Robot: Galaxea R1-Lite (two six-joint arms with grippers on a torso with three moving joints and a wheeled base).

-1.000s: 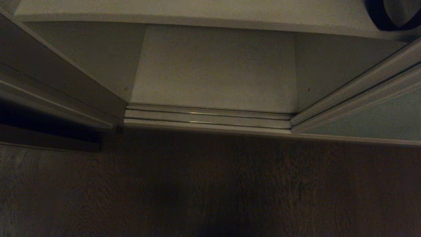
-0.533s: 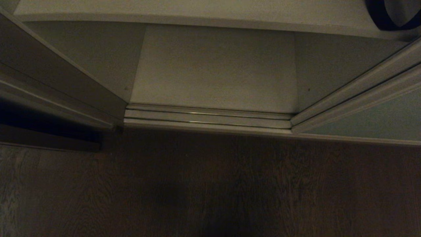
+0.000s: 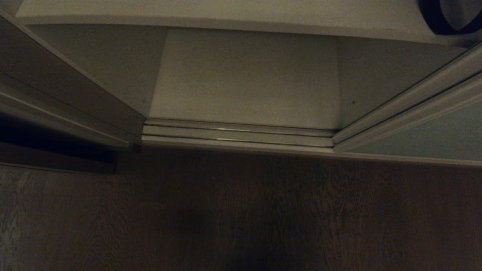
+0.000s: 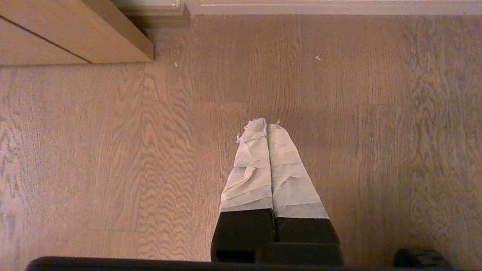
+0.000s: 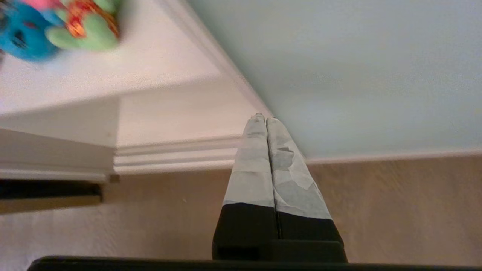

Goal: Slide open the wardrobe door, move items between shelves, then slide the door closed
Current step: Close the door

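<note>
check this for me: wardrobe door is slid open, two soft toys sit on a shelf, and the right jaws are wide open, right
Not quite. The right gripper has its jaws shut, the taped fingers pressed together and holding nothing, as the right wrist view shows. The rest holds: the door is slid aside, and the green toy and blue toy sit on a shelf.

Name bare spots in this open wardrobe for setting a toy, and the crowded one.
The bottom board lies bare between both side walls, behind the floor rail. The upper shelf is crowded around the green toy and teal-blue toy.
</note>
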